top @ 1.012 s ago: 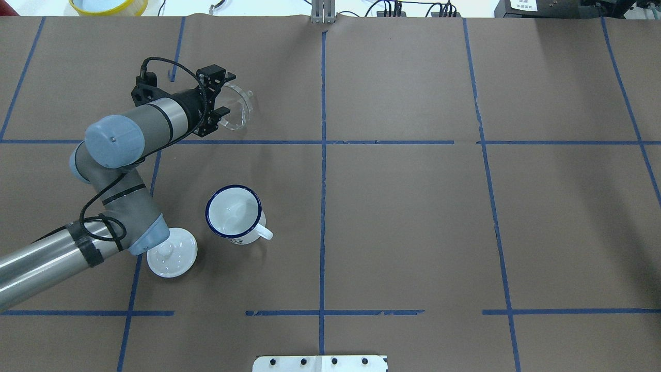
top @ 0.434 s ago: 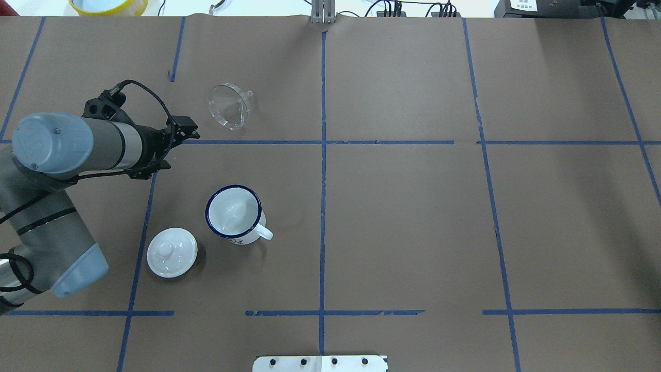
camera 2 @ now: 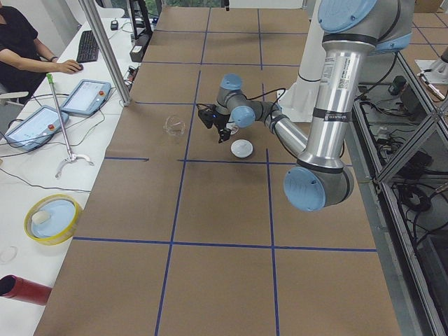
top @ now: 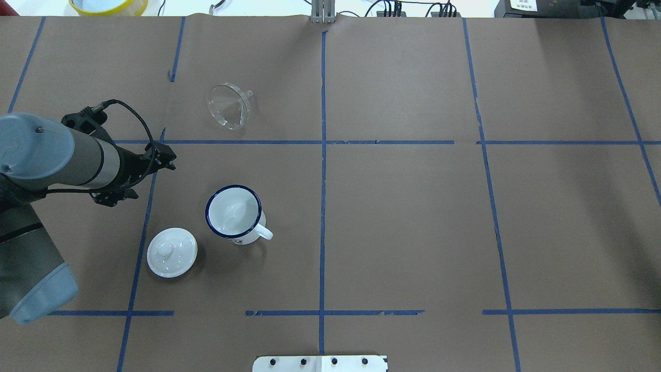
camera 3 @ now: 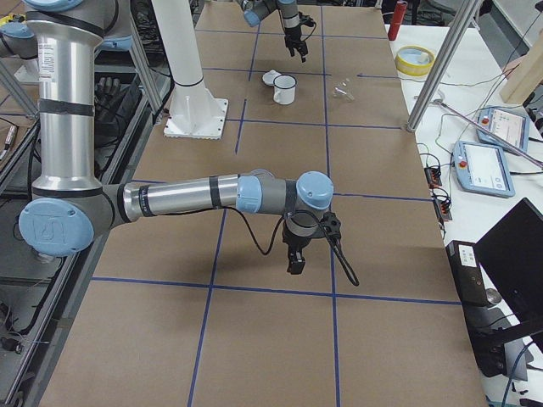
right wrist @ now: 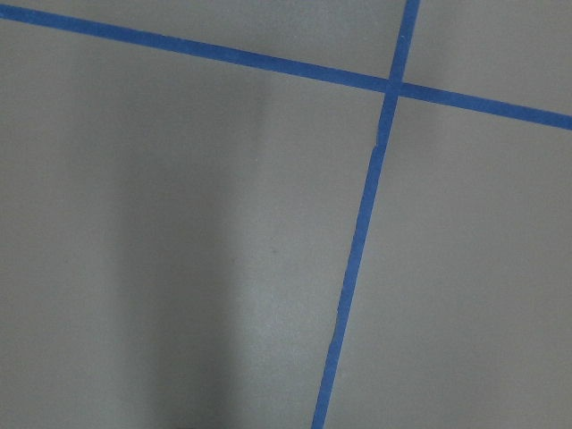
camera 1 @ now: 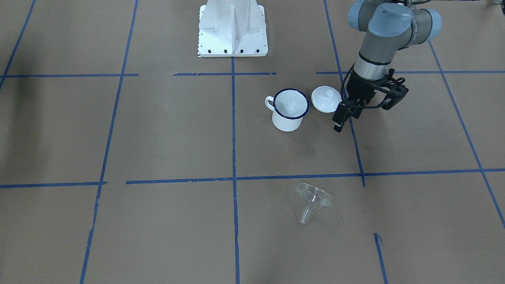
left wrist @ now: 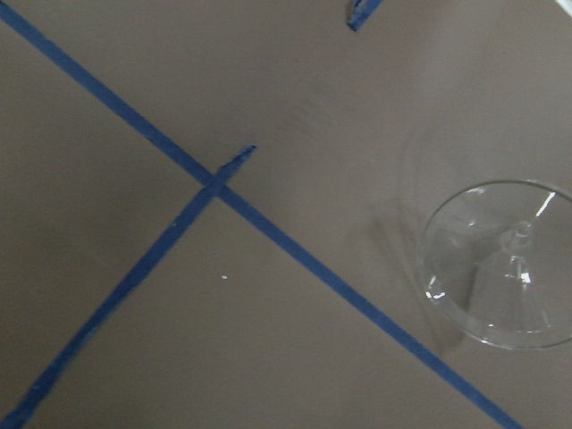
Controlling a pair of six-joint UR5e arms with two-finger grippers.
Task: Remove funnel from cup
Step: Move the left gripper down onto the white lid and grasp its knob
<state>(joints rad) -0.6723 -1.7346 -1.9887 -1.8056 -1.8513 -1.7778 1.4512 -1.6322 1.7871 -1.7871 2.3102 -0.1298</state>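
The clear funnel [top: 230,106] lies tilted on the brown table, far from the cup; it also shows in the front view [camera 1: 313,199] and the left wrist view [left wrist: 505,264]. The white mug with a dark blue rim [top: 235,213] stands upright and empty [camera 1: 290,108]. My left gripper [top: 147,175] [camera 1: 345,115] hovers open and empty left of the mug and nearer the robot than the funnel. My right gripper [camera 3: 294,259] shows only in the right side view, over bare table far from both; it is open.
A white domed lid with a knob [top: 172,252] [camera 1: 326,98] lies just left of the mug. The robot's white base plate [camera 1: 232,27] is at the near edge. A yellow-rimmed bowl [top: 108,5] sits beyond the far edge.
My left gripper has drawn back from the funnel, moving left and toward the robot. The funnel stays lying where it was. The mug and lid have not moved.
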